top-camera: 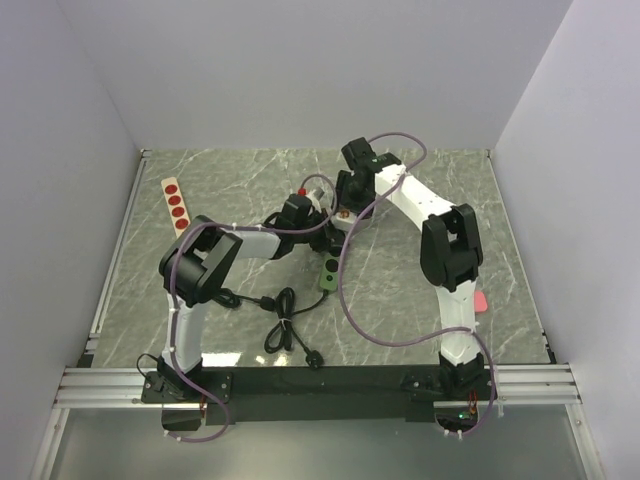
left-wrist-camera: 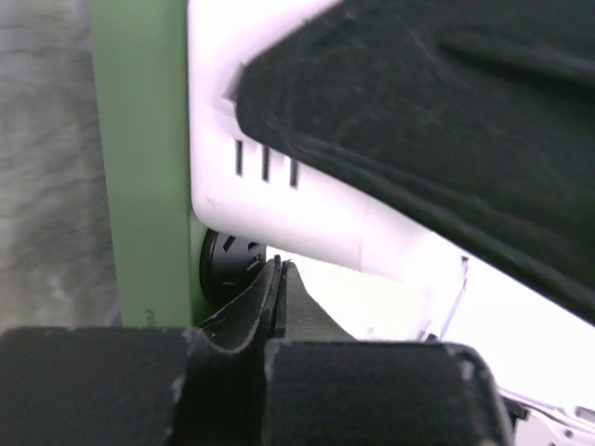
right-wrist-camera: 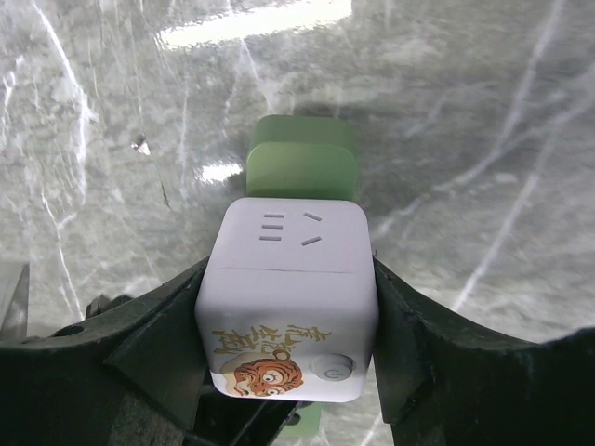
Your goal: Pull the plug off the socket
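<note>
Right pincer (right-wrist-camera: pixel 290 307) was clamped on the plug (right-wrist-camera: pixel 290 243), a white cube with slot holes on its top face and a cartoon tiger on the side nearest the camera. Its dark fingers (right-wrist-camera: pixel 153 339) pressed the cube's two opposite sides. Just beyond the pincer tips, on the far side of the cube, lay the green socket strip (right-wrist-camera: pixel 300 163), touching the cube or nearly so. Couldn't tell whether the pins were in or out.

Left pincer (left-wrist-camera: pixel 279 283) was pressed together, with only a thin seam between the tips and nothing visible between them. Straight ahead of its tips sat a black round part (left-wrist-camera: pixel 228 265), tucked in the corner where the white cube met the green strip. The cube was just above and ahead of this pincer, its flat side against the strip's face. The strip ran up the left side of that view. A big dark shape filled the upper right, too close and blurred to name.

From above, both pincers met mid-desk, close together, the left one just below and left of the right one. The free end of the green strip stuck out toward the arm bases below them. A coiled black cable (top-camera: pixel 285 322) lay on the grey marble desk (top-camera: pixel 420 330), nearer the bases and well apart from both pincers. A pale strip with red dots (top-camera: pixel 175 203) sat far left of the left pincer. A small pink thing (top-camera: pixel 481 300) lay far right, beside the right arm.
</note>
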Available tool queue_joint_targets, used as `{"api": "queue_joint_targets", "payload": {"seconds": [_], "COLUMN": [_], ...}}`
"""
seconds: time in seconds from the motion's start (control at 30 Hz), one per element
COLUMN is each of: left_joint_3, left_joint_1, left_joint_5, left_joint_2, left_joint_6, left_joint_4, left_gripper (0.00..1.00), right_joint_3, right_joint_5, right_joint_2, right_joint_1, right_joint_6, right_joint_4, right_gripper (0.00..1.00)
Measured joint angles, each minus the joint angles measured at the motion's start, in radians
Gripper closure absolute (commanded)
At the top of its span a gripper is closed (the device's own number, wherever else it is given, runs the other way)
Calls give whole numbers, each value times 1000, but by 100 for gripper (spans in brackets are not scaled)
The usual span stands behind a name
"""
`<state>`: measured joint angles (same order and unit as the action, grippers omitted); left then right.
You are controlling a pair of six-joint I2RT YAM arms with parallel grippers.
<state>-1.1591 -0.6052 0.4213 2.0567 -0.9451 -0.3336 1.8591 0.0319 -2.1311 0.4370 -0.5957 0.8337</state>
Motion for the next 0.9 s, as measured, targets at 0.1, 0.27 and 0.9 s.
{"api": "queue_joint_targets", "payload": {"seconds": [0.1, 0.27, 0.9], "left_joint_3": [18, 84, 143], "left_joint_1": [2, 8, 44], "left_joint_5": [-27, -45, 31], "left_joint_2": [-15, -79, -132], "left_joint_6": [13, 35, 37], "left_joint_4": [13, -3, -130], "left_gripper": [99, 99, 99], "right_joint_3": [6, 7, 41], "right_joint_5": [15, 18, 14], "right_joint_2": [-20, -21, -52], "right_joint_1": [2, 6, 5], "right_joint_6": [-10, -11, 13], "right_joint_4": [-9, -8, 14], "right_gripper": [100, 100, 100]}}
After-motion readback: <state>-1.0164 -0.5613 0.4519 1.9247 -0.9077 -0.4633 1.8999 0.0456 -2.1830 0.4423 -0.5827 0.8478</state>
